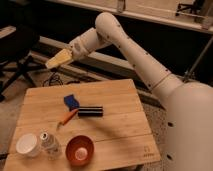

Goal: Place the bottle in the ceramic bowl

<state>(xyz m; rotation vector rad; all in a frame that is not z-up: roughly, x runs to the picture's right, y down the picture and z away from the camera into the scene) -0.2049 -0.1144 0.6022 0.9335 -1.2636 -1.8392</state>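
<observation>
Clear plastic bottle (49, 144) stands upright on the wooden tabletop (120, 130), between the white cup (28, 145) and the ceramic bowl (80, 149). The tool (56, 60) hangs above the far-left corner; its state cannot be told.

The arm (125, 45) is built of smooth white rounded segments joined at bulbous joints, and small dark dots are scattered along its shells. A broad white casing (192, 125) is seen at the right. The hand (59, 59), pale yellowish and wedge-shaped, is held beyond the far left corner of the desk (125, 135).
</observation>
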